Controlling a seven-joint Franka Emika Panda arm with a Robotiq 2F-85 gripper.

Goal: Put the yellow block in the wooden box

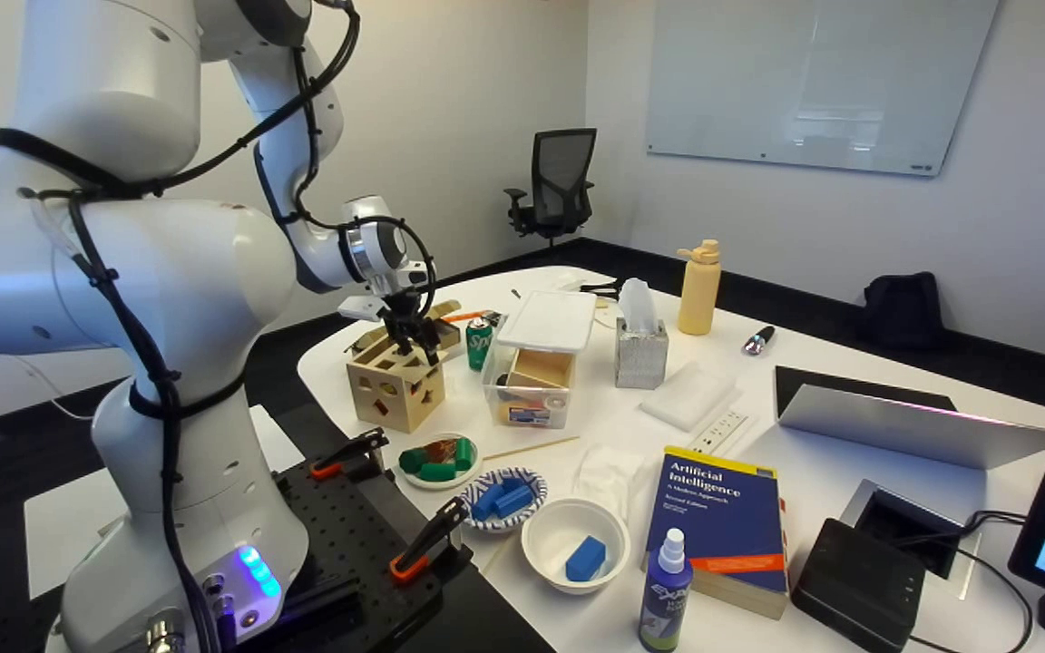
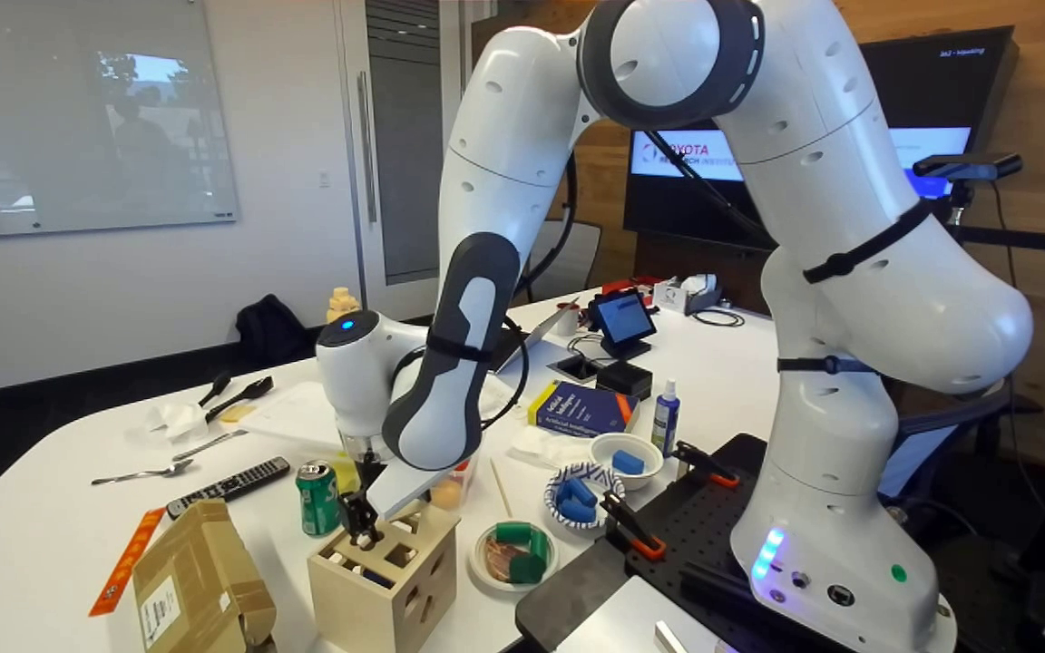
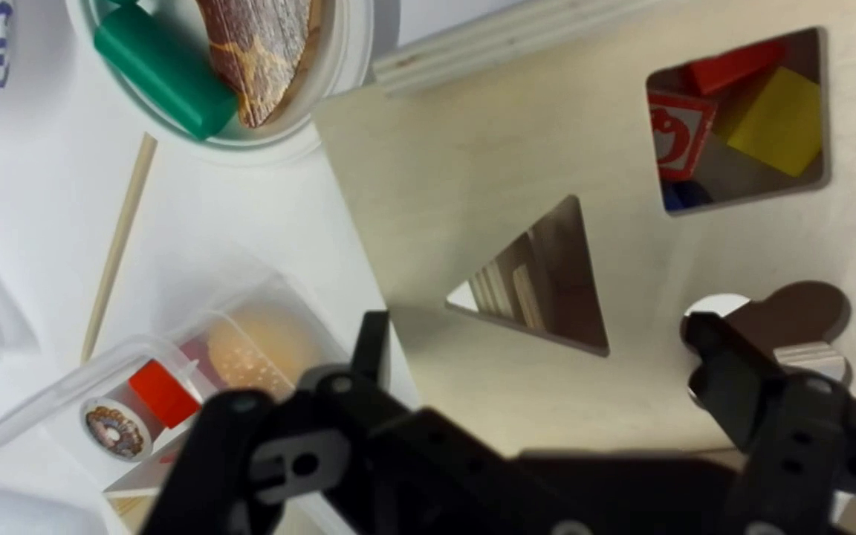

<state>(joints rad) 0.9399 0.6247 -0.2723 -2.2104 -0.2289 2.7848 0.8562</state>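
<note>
End effector (image 3: 543,338) over the top face of the wooden shape-sorter box (image 3: 487,178), jaws standing wide, nothing between them. Yellow block (image 3: 781,122): inside the box, seen in the wrist view through the square cut-out (image 3: 740,121), just beside a red-bordered picture block (image 3: 673,137).

Key relation: the block lies below the end effector and off toward the robot base (image 2: 835,544) — outside the finger gap, under the panel. Visible face roughly square; no long axis can be read.

In the wrist view one finger overlaps the clover-shaped cut-out (image 3: 799,312); the opposite finger sits by the box edge. Fingertip contact with the panel: cannot tell.

Judgement: placement looks complete, leaving a retreat. Straight up seems the roomiest exit — sideways, the clear plastic bin (image 1: 497,410) stands near the edge-side finger, the white dish (image 3: 354,63) lies toward the base, the Sprite can (image 2: 317,497) and cardboard carton (image 2: 200,580) away from it. Risk: a fingertip catching the clover rim and dragging the box if lateral motion comes first.
</note>
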